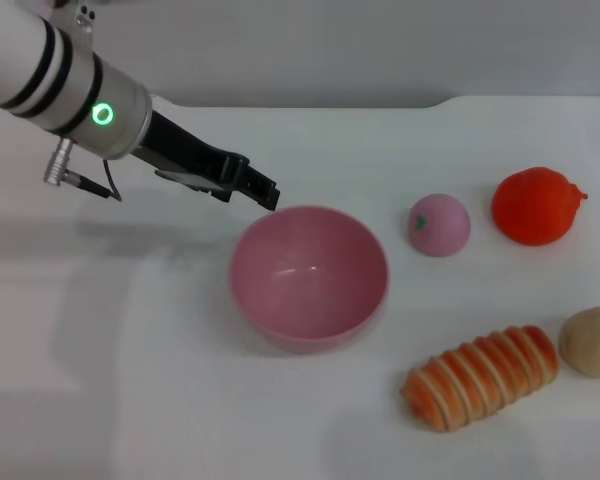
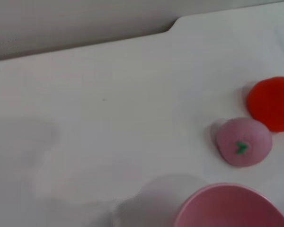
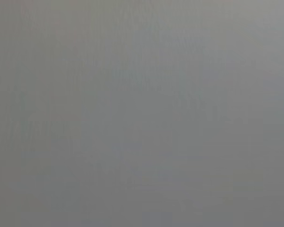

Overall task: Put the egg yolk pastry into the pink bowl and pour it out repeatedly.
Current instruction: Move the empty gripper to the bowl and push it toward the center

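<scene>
Left arm (image 1: 50,75) — white cylindrical shell, three black bands, silver collar carrying a lit green ring. Metal plug and thin black cable under the collar. Left gripper (image 1: 262,192) — black, angular, tapering housing.

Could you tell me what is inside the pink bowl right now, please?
Nothing: the pink bowl shows only its bare glossy interior. The egg yolk pastry lies on the table. The bowl hides whatever is beneath it.
</scene>
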Action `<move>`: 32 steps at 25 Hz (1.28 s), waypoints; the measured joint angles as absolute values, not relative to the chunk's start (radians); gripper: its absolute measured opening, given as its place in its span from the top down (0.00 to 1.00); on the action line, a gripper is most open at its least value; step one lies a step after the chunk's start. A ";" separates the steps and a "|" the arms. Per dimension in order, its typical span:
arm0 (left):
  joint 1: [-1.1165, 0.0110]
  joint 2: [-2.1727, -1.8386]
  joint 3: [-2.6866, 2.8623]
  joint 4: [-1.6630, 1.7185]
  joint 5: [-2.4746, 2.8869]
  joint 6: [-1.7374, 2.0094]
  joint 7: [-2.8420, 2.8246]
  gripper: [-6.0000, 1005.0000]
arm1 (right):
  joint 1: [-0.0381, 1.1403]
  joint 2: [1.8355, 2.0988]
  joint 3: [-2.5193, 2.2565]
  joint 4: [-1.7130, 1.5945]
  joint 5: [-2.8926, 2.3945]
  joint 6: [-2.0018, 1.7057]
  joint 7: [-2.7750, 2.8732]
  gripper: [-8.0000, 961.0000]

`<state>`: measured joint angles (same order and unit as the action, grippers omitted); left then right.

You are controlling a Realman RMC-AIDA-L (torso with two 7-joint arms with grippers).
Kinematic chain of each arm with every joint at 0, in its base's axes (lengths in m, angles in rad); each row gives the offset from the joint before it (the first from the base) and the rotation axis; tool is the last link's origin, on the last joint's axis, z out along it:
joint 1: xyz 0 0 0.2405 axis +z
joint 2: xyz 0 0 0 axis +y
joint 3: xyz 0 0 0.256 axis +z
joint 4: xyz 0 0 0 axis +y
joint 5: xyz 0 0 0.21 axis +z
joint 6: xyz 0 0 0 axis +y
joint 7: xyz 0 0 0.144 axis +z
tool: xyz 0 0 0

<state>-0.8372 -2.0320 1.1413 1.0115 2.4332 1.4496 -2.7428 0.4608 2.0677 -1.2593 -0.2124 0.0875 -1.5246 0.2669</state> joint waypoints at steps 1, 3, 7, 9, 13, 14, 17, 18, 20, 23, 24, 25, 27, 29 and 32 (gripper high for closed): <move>-0.834 -2.038 1.145 1.009 2.436 1.443 -2.741 0.33 | 0.458 2.068 -1.259 -0.213 0.087 -1.525 0.267 0.28; -0.834 -2.038 1.145 1.009 2.436 1.443 -2.741 0.33 | 0.455 2.068 -1.259 -0.213 0.087 -1.528 0.267 0.28; -0.812 -2.047 1.187 1.005 2.441 1.440 -2.746 0.33 | 0.454 2.068 -1.260 -0.213 0.087 -1.529 0.267 0.28; -0.801 -2.048 1.192 1.005 2.442 1.436 -2.745 0.33 | 0.455 2.068 -1.263 -0.213 0.087 -1.531 0.267 0.28; -0.773 -2.050 1.202 1.003 2.442 1.423 -2.739 0.33 | 0.459 2.068 -1.268 -0.213 0.084 -1.528 0.267 0.28; -0.765 -2.049 1.206 1.003 2.442 1.419 -2.738 0.33 | 0.459 2.068 -1.268 -0.213 0.083 -1.526 0.267 0.28; -0.749 -2.048 1.210 1.001 2.442 1.409 -2.738 0.33 | 0.460 2.068 -1.269 -0.213 0.081 -1.525 0.267 0.28; -0.746 -2.048 1.213 0.997 2.442 1.407 -2.737 0.33 | 0.460 2.068 -1.269 -0.213 0.081 -1.525 0.267 0.28; -0.745 -2.048 1.217 0.990 2.442 1.407 -2.736 0.33 | 0.461 2.068 -1.269 -0.210 0.081 -1.525 0.267 0.28; -0.744 -2.050 1.228 0.975 2.442 1.403 -2.730 0.33 | 0.463 2.068 -1.270 -0.208 0.081 -1.524 0.267 0.28; -0.744 -2.050 1.229 0.972 2.442 1.401 -2.729 0.33 | 0.464 2.068 -1.270 -0.207 0.080 -1.523 0.267 0.28; -0.744 -2.050 1.229 0.972 2.442 1.401 -2.729 0.33 | 0.464 2.068 -1.270 -0.207 0.080 -1.523 0.267 0.28; -0.744 -2.050 1.229 0.970 2.442 1.399 -2.729 0.33 | 0.465 2.068 -1.270 -0.207 0.079 -1.522 0.267 0.28; -0.744 -2.053 1.234 0.964 2.439 1.395 -2.728 0.33 | 0.465 2.068 -1.270 -0.207 0.079 -1.522 0.267 0.28; -0.746 -2.054 1.239 0.963 2.437 1.392 -2.728 0.33 | 0.465 2.068 -1.270 -0.207 0.078 -1.522 0.267 0.28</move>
